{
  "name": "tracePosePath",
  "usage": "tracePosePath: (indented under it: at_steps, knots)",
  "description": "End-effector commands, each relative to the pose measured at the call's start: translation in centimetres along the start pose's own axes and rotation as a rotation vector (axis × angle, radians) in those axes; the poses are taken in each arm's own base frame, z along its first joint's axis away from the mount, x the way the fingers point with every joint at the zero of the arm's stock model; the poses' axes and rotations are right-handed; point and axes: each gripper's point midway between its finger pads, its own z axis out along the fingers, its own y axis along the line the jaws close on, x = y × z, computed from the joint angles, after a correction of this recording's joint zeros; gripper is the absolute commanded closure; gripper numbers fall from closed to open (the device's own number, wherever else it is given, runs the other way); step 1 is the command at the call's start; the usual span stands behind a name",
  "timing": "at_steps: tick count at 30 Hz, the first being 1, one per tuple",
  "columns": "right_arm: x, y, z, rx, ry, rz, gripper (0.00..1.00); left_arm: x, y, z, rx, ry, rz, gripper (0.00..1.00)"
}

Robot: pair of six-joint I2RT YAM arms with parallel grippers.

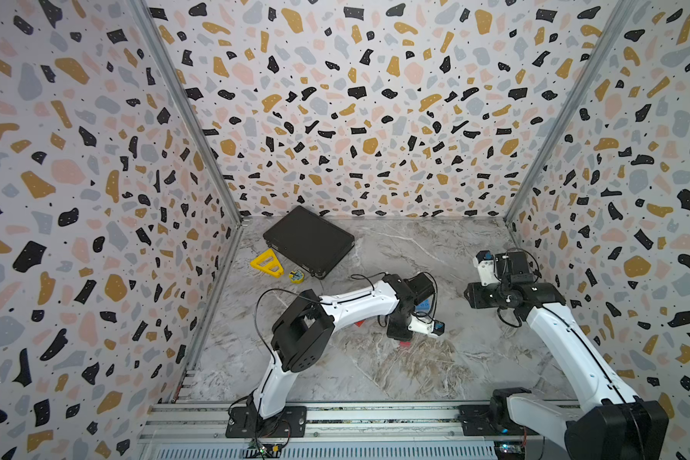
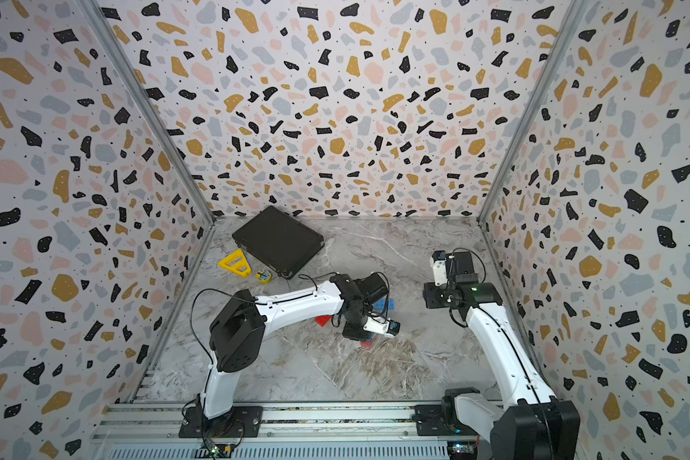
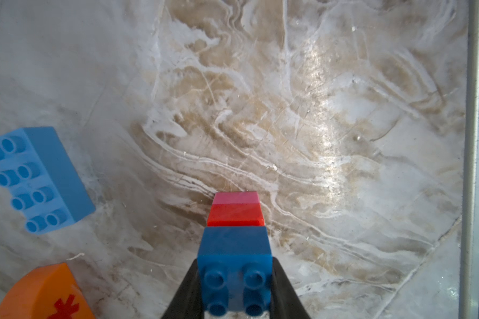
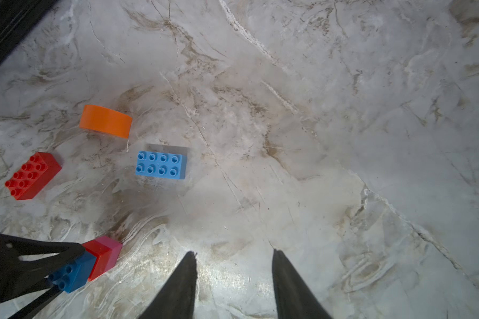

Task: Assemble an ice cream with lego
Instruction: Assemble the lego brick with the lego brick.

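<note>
With the left hand (image 3: 235, 276) clamped on the small blue brick (image 3: 234, 248) of the blue-red-pink stem (image 3: 235, 215) close to the tabletop (image 3: 315, 110) and the right hand (image 4: 234, 252) apart and empty, a skewed press against the light-blue brick (image 4: 161, 165) may split the stem joints.

Stem stack (image 3: 234, 237): small blue brick (image 3: 234, 248), red square (image 3: 235, 215) and pink square (image 3: 236, 198) were pressed together in a row, blue studs bare, the blue brick clamped in the left tool (image 3: 235, 276) and the pink end nearest the tabletop (image 4: 315, 138). Long light-blue brick (image 4: 161, 165) and long red brick (image 4: 33, 175): each two-by-four, lay flat, studs up, loose and well apart. Orange dome (image 4: 105, 121): bore a red asterisk on its flat face and sat loose near the light-blue brick, touching nothing.
</note>
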Motion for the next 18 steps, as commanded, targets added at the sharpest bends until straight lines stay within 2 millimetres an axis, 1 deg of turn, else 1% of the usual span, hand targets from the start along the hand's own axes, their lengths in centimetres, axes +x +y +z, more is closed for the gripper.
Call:
tracePosePath:
  at_steps: [1, 6, 10, 18]
  knots:
    - [0.1, 0.1, -0.2, -0.007, -0.008, 0.009, 0.53, 1.5, -1.7, 2.0, 0.077, 0.085, 0.015, 0.72]
    - [0.0, 0.1, -0.2, -0.010, -0.009, 0.009, 0.53, 1.2, -1.8, 1.7, 0.074, 0.079, 0.025, 0.72]
    - [0.0, 0.1, -0.3, -0.008, -0.012, 0.009, 0.52, 1.5, -2.0, 1.9, 0.083, 0.090, 0.030, 0.72]
    - [0.1, 0.1, -0.3, -0.010, -0.010, 0.011, 0.53, 3.0, -3.5, 3.1, 0.140, 0.148, 0.040, 0.72]
